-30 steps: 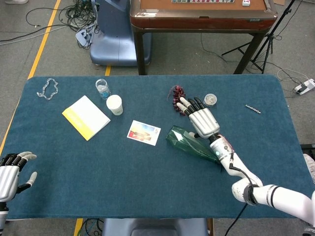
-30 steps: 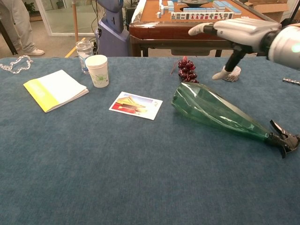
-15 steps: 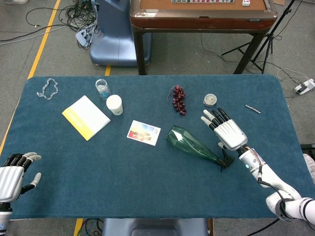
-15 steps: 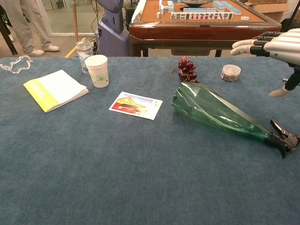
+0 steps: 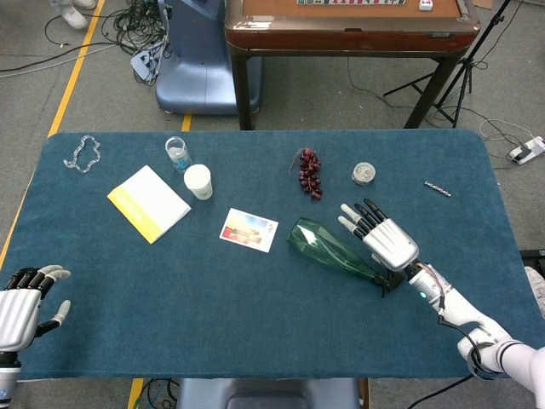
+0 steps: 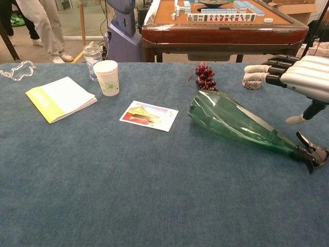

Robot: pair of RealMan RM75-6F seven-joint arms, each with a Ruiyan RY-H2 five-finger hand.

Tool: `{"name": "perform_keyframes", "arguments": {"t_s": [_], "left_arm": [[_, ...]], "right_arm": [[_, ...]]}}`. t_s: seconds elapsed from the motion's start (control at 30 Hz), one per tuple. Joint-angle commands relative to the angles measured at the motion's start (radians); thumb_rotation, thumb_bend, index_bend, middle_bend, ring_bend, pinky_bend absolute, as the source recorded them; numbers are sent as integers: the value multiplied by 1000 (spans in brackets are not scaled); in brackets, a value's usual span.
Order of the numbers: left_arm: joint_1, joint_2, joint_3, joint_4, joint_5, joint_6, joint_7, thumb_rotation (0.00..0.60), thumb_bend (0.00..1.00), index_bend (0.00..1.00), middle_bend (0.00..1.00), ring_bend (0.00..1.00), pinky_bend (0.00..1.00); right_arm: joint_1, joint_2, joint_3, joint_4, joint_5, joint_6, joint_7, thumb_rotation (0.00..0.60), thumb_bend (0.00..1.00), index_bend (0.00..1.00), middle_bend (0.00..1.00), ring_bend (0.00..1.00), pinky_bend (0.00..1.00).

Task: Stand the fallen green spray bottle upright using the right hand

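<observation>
On blue cloth (image 5: 255,290), fallen spray bottle (image 5: 332,250).

right robot hand (image 5: 387,241): you swung it off the grapes (image 5: 309,173) a second ago, out to the right, and now it's drifted back left a bit, open over the nozzle end of the green spray bottle (image 5: 334,250)
small round tin (image 6: 251,81): clear half a second ago, now your fingertips (image 6: 253,68) sit in front of it in the chest view
left robot hand (image 5: 20,305): shifted slightly at the counter's near edge
</observation>
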Motion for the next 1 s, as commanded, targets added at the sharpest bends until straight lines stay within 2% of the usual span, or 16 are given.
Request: {"name": "perform_keyframes", "arguments": {"t_s": [0.03,0.27,0.53,0.77,1.0], "left_arm": [[-2,0,0,-1,1,-2,1,600,360,321,262,245,169],[-2,2,0,-2,-3,-7,3,600,359,321,262,245,169],[-3,3,0,-4,-2,-7,7,600,359,321,262,245,169],[1,7,0,-2,-5,-3,5,600,359,321,262,244,169],[7,14,-1,-2,-8,4,4,600,360,321,262,245,169]], "right_arm": [[-11,-66,-23,85,-45,65,38,600,0,0,0,0,0],[-26,-134,-35,171,-68,133,69,600,0,0,0,0,0],[-6,-168,-23,151,-69,141,55,600,0,0,0,0,0],[28,-192,13,80,-50,127,42,600,0,0,0,0,0],[79,-152,55,-95,-25,71,7,600,0,0,0,0,0]]}}
